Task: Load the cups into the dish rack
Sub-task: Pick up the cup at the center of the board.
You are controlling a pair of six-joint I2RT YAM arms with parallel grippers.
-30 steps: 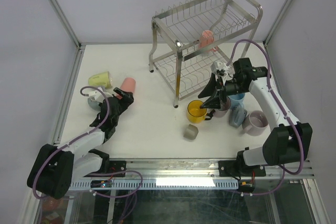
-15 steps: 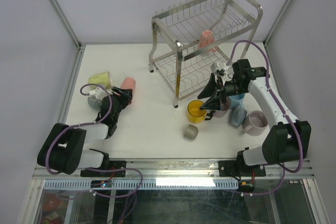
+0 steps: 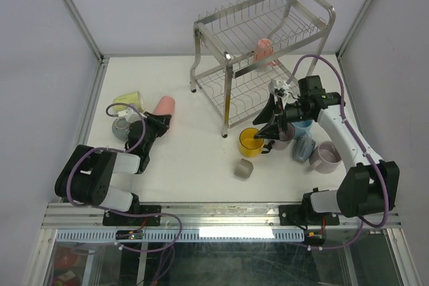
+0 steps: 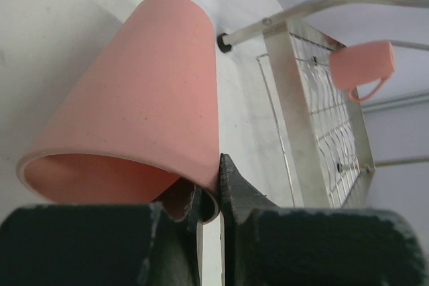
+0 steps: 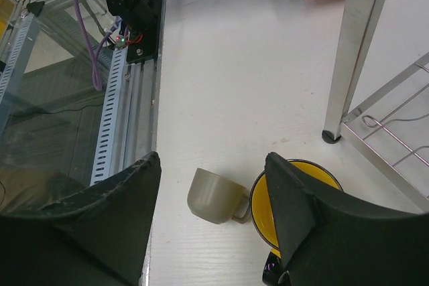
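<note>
A white table point(image 3: 201, 92), seen from above. At far left a pale green cup point(image 3: 126, 102) lies on its side. Just in front of it, a grey cup point(image 3: 122, 127) is partly hidden by the left arm's cable. Further right, the right arm covers part of a cluster of cups: a light blue cup point(image 3: 303, 126), a grey-blue cup point(image 3: 301, 150) and a mauve cup point(image 3: 327, 157). A fourth beneath the arm is hard to make out.

A second ago the left gripper point(image 4: 210, 175) stood wide. Now its jaws pinch the lower rim of the pink cup point(image 4: 147, 92), which lies on its side on the table left of the dish rack point(image 3: 231, 65). One finger is inside the mouth, one outside. The right gripper point(image 5: 211, 165) has barely moved. Its jaws gape over the table, holding nothing.

The rack's lower tier holds a second pink cup point(image 3: 263, 50), tilted. Between the right fingers sit a toppled grey-beige cup point(image 5: 214, 195) and an upright yellow cup point(image 5: 265, 199), just beside each other.
</note>
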